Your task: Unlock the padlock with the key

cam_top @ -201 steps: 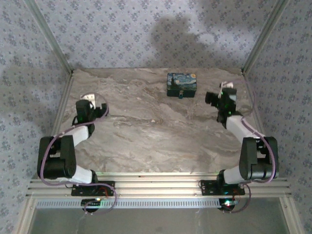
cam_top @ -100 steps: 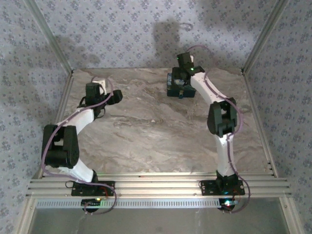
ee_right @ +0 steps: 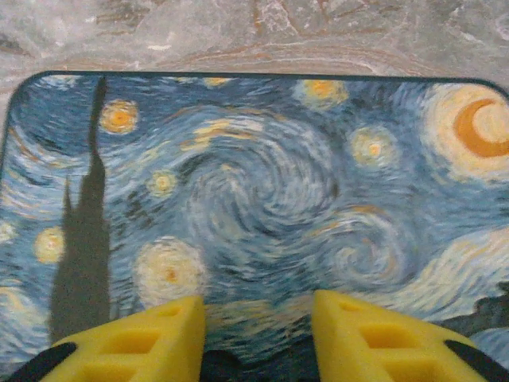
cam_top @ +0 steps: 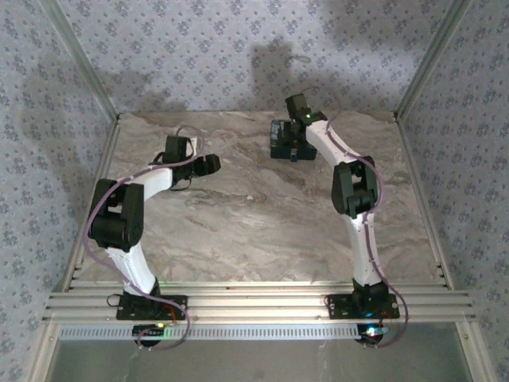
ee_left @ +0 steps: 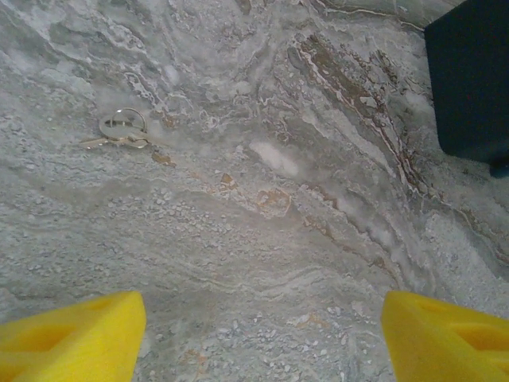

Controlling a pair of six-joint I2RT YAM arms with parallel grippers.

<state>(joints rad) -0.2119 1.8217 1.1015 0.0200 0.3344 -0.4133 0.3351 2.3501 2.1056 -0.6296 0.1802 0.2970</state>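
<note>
I am holding my left gripper spread wide over the table; the key is lying ahead-left on its ring; far right, a bluish bit, likely the padlock, is showing beside the box, cut off by the edge; my right gripper is hanging part-closed over the box lid; whether it is pinching the dark shape between its fingers, I cannot tell.

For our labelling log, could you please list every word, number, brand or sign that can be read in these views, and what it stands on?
None can be read.
The box lid bears only a painted swirling night sky, no letters.
Any stamp on the keys is too small to tell.
</note>
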